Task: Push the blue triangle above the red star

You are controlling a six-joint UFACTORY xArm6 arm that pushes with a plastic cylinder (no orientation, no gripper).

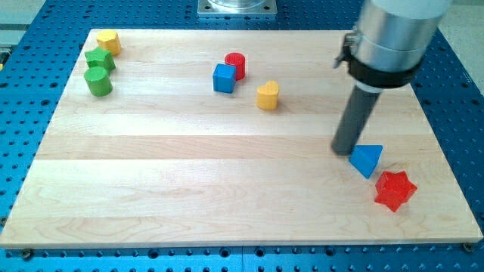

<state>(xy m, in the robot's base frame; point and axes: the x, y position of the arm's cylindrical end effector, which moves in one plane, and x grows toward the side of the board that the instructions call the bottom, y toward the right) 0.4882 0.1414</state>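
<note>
Tip: my tip sits on the surface at the upper-left edge of the blue triangle, touching it or just short of contact; I cannot tell which.
Jaws: none on this rig. The arm ends in a plain rod, so nothing opens or closes and nothing is held.
Target block: blue triangle lies near the view's right edge, low on the board, a slanted face turned toward the tip.
Reference block: red star lies just beside the triangle, down and to the view's right; the two look nearly touching at one corner.
Goal check: the triangle is up-left of the star, not squarely above it. My judgement: a short nudge toward the view's right is needed.
Handling: looks like a small, light, rigid block on smooth wood; I expect it to slide easily and to spin if struck off-centre.
Contact choice: push on the middle of a flat face, not a corner.
Risk: a push from the present side could drive the triangle into the star and shift it.
Other blocks: blue cube, red cylinder, yellow heart, and yellow and green pieces at top left, all well apart.
</note>
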